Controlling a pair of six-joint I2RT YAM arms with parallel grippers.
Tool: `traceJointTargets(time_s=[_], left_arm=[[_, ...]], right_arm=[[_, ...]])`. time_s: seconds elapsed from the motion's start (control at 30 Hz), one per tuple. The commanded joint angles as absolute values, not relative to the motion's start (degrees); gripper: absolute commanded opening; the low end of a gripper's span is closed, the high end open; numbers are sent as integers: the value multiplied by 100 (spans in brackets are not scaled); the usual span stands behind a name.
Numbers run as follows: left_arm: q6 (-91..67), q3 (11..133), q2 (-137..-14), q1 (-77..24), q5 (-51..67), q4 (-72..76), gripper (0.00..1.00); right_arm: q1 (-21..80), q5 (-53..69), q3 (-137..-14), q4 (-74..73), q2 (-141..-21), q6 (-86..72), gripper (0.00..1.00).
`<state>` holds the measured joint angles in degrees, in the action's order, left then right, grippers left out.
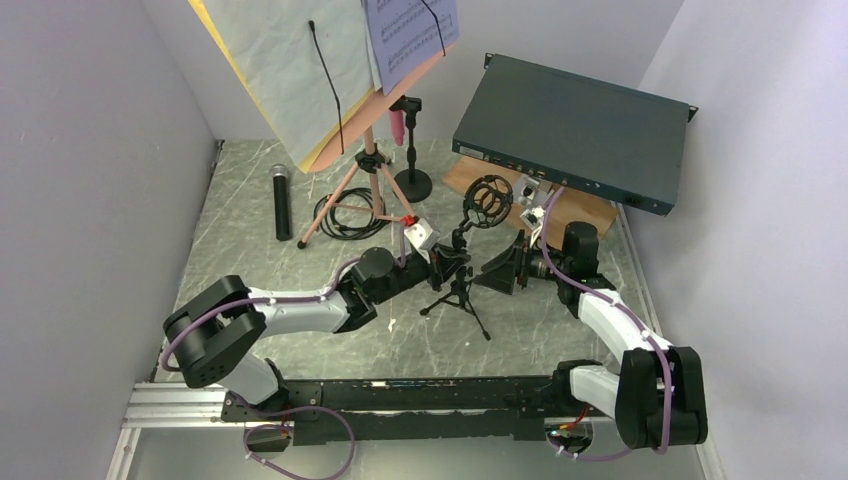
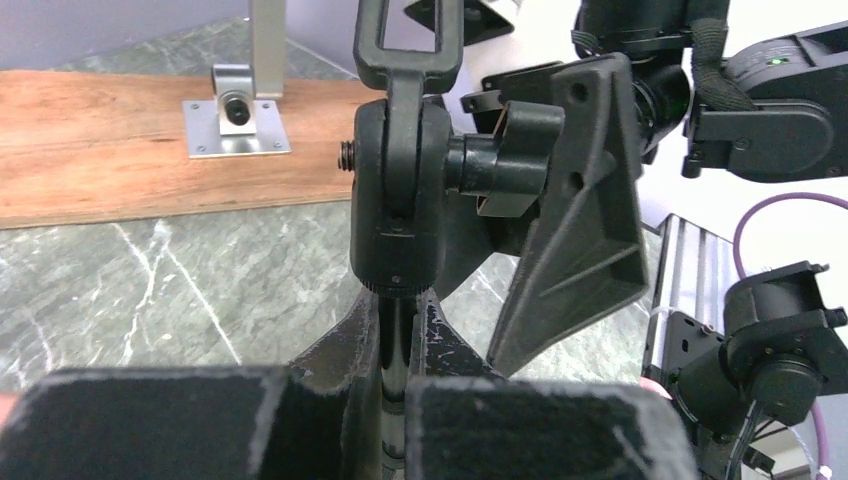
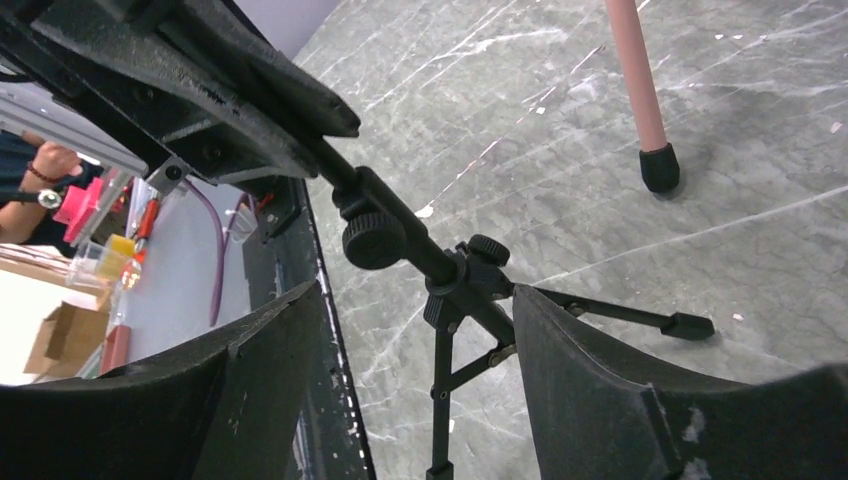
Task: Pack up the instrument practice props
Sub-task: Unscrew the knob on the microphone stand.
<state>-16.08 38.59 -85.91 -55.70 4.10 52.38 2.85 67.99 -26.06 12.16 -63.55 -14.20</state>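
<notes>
Two claws at small black mic stand [image 2: 395, 190] on grey table [image 1: 250, 275], left claw [image 2: 398, 420] clamped on its pole, right claw [image 3: 415, 380] open astride its tripod

grey marble table [image 1: 250, 265] | black microphone [image 1: 282, 203], coiled cable [image 1: 340, 215], wooden board [image 1: 597, 212]

Two mics — a black mic [image 1: 282, 200] at the left, a pink mic [image 1: 398, 124] farther back. Two mic stands — a tripod stand [image 3: 470, 285] near the middle, a round-base stand [image 1: 412, 182] behind it. One music stand [image 1: 370, 158] with two sheets: a plain sheet [image 1: 285, 70] and a printed sheet [image 1: 410, 30]. One cable coil [image 1: 345, 212], one rack box [image 1: 575, 130], one board [image 1: 592, 213].
</notes>
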Motion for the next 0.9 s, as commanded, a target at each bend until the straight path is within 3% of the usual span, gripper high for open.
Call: traceJointTargets(time_s=[0.0, 0.57, 0.87], left_arm=[[-1830, 3928, -8658, -5629, 868, 6298, 0], [-1915, 4043, -8877, -5694, 959, 6482, 0], [-2350, 3949, -8865, -5710, 749, 6582, 0]], right_arm=[[350, 7016, -2610, 1753, -6375, -1679, 69], [526, 7319, -2729, 1633, -6365, -1378, 24], [524, 7426, -2848, 1295, -6173, -632, 6]])
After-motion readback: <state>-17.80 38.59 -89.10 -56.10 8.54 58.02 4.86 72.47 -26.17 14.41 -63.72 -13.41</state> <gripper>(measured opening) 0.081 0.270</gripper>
